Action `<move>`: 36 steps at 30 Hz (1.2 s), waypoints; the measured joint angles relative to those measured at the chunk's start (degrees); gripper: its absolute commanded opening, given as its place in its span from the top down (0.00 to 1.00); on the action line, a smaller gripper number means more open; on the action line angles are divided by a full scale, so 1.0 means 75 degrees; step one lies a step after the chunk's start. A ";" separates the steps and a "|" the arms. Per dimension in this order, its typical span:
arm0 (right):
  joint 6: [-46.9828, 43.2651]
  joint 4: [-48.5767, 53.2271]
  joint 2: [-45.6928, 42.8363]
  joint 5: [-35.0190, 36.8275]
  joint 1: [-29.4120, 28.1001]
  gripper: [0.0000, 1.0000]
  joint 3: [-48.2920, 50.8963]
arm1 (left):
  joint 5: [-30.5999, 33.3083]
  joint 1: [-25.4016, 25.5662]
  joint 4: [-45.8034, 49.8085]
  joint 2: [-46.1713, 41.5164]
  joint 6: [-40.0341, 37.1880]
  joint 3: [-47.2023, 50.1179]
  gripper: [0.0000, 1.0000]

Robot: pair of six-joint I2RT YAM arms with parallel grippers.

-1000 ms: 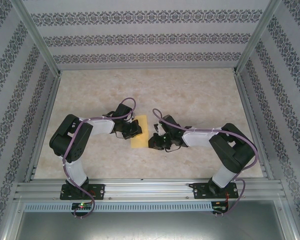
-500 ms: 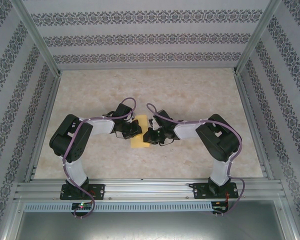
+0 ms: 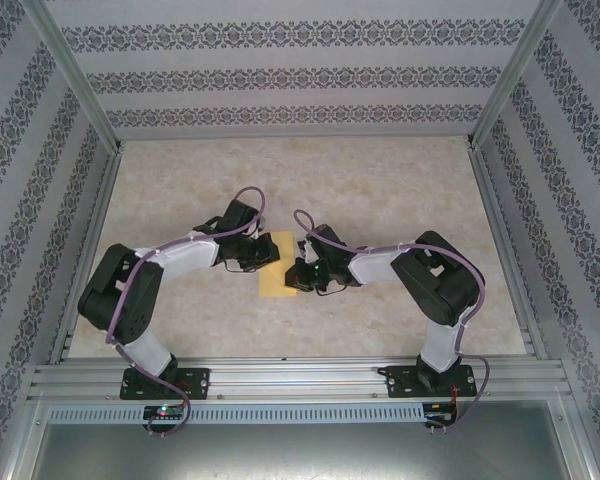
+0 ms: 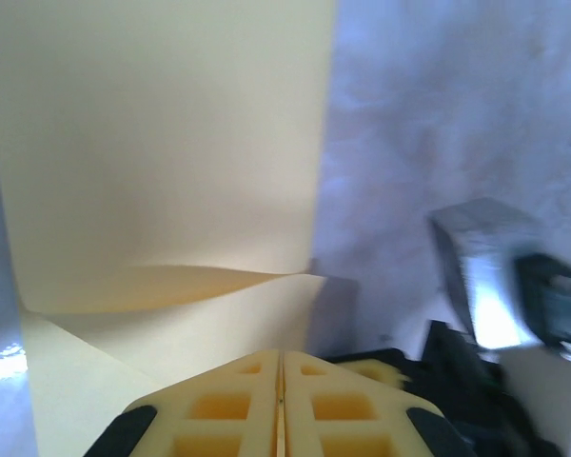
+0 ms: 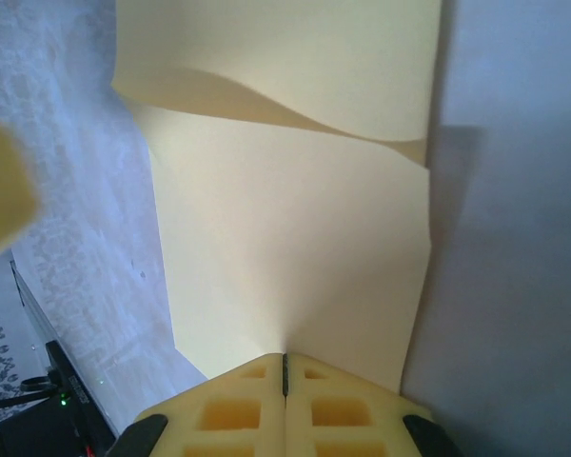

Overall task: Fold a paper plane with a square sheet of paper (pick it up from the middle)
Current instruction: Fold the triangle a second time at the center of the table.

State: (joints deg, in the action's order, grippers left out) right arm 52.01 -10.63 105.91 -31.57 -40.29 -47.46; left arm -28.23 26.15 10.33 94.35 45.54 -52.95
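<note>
- The sheet of paper [image 3: 275,283] looks thin, light and limp, and likely creases easily.
- Left fingers [image 4: 228,409] and right fingers [image 5: 238,414] are both together.
- Best hold: the middle, gently.

The left arm [image 3: 175,255] and the right arm [image 3: 380,265] are built the same: white links between bulky black joint housings, each on a black base plate [image 3: 165,380]. A purple cable [image 3: 242,195] runs in loops along each arm. The left gripper [image 4: 281,354] and the right gripper [image 5: 285,357] have pale yellow fingers [image 4: 219,405] with square hollows and black corners at the back.
</note>
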 measured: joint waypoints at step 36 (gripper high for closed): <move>0.0192 -0.0111 0.0000 0.0114 -0.0047 1.00 0.0047 | -0.0857 -0.0356 -0.1617 0.0959 0.0437 0.0883 0.89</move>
State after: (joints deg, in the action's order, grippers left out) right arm 53.45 -11.46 105.91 -30.72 -40.64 -47.11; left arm -34.65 23.49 -1.80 101.54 48.82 -46.33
